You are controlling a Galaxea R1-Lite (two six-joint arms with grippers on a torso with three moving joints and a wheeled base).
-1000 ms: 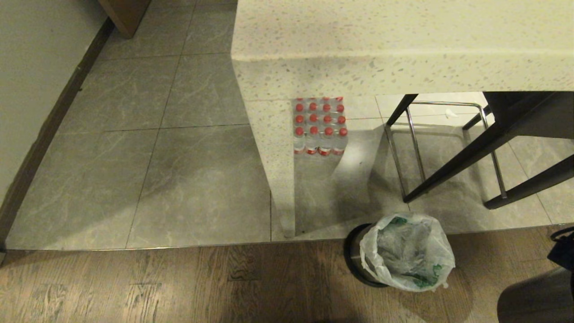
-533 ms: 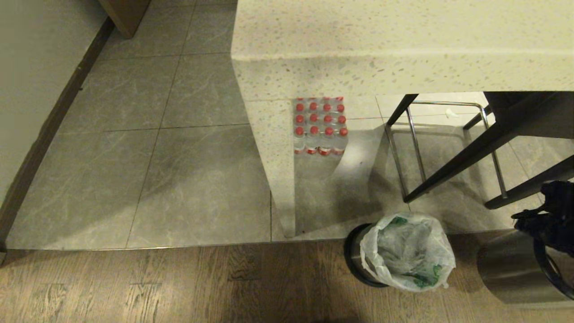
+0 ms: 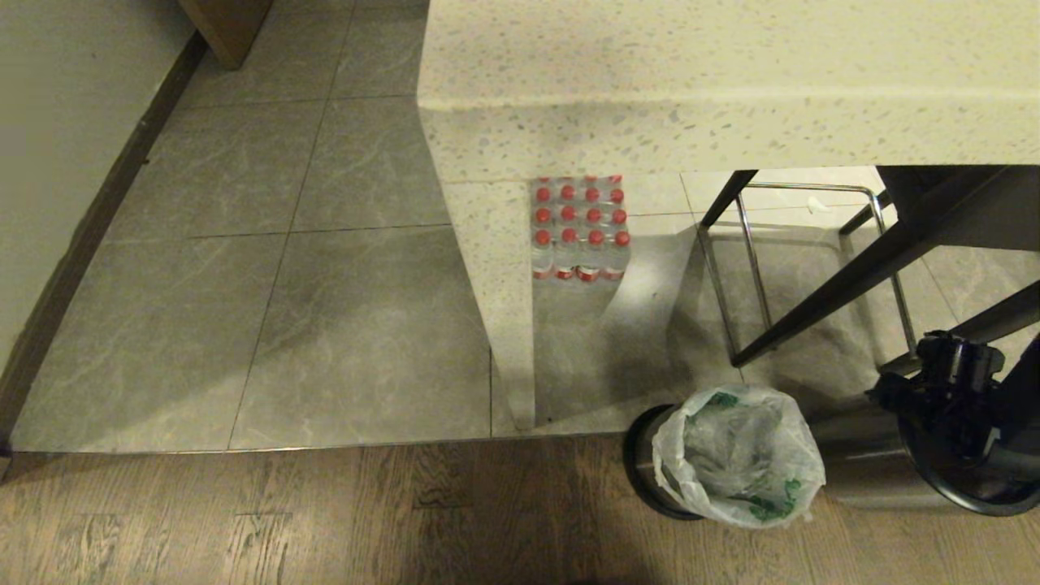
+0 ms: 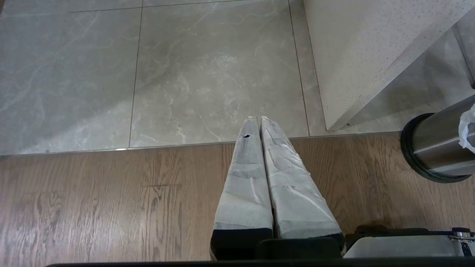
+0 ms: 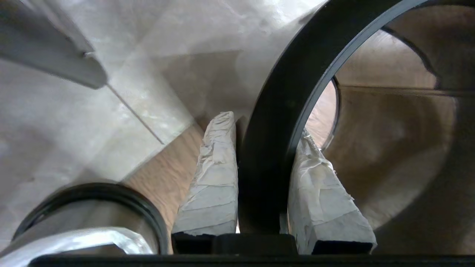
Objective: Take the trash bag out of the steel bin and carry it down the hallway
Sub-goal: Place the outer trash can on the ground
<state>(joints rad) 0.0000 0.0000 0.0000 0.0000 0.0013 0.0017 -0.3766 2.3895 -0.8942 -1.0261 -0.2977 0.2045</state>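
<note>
**A:** Where is everything placed, starting from the widest thing?

**B:** The hallway (image 3: 244, 309) floor tiles are spread from 9 to 12 o'clock in the head view. The counter (image 3: 731, 81) is set across 12 to 2 o'clock, with a stool (image 3: 812, 268) tucked under it at 3 o'clock. The steel bin (image 3: 640, 463) is stood on the wooden floor at about 5 o'clock, just beside the tile edge. The trash bag (image 3: 739, 455) is seated in it, not yet lifted out.

**A:** How is the bag laid?

**B:** Its long axis is judged upright, along the bin's own. Its mouth is spread open upward and its edge is folded out over the rim.

**A:** And the jaws?

**B:** The right gripper (image 5: 263, 126) is found at 3 o'clock from the bag, near it but apart. Its jaws are clamped on the black ring (image 5: 282, 111) of a second steel cylinder (image 3: 861, 471), one finger outside and one inside. The left gripper (image 4: 256, 119) is hung over the wooden floor with its jaws pressed together on nothing, and no part of it is seen in the head view.

**A:** Which arm is nearer?

**B:** The right is judged nearer, the bag lying at 9 o'clock from its jaws. It is occupied, though, so the cylinder would probably have to be put down before the bag's folded edge could be pinched.
</note>
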